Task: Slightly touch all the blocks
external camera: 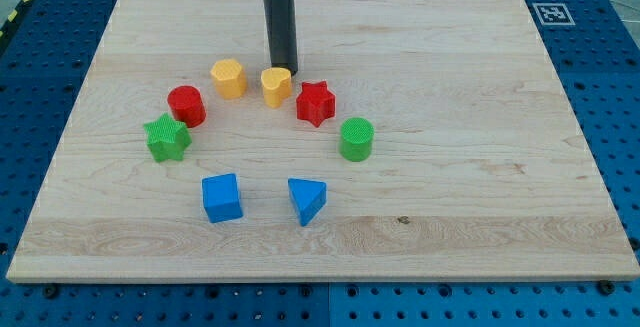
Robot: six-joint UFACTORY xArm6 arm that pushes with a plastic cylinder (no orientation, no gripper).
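A pale wooden board (450, 117) fills most of the frame, resting on a blue perforated table (610, 87). A small black-and-white square marker (551, 13) sits at the board's upper right corner.

Eight small plastic blocks form a loose ring left of centre. At the ring's top are a yellow hexagonal block (229, 77) and, to its right, a yellow heart-shaped block (276, 86). Continuing to the right and downward come a red star-shaped block (315, 103), then a green cylinder block (356, 138). At the bottom of the ring lie a blue triangular block (307, 200) and, to its left, a blue cube-like block (221, 198). On the ring's left side are a green star-shaped block (166, 137) and, above it, a red cylinder block (186, 105). The blocks stand apart from one another.

A straight dark rod comes down from the top centre of the frame. My tip (281, 70) meets the board just behind the yellow heart-shaped block, at its upper edge, seemingly touching it. There is no claw on this arm, so nothing opens, closes or holds anything.
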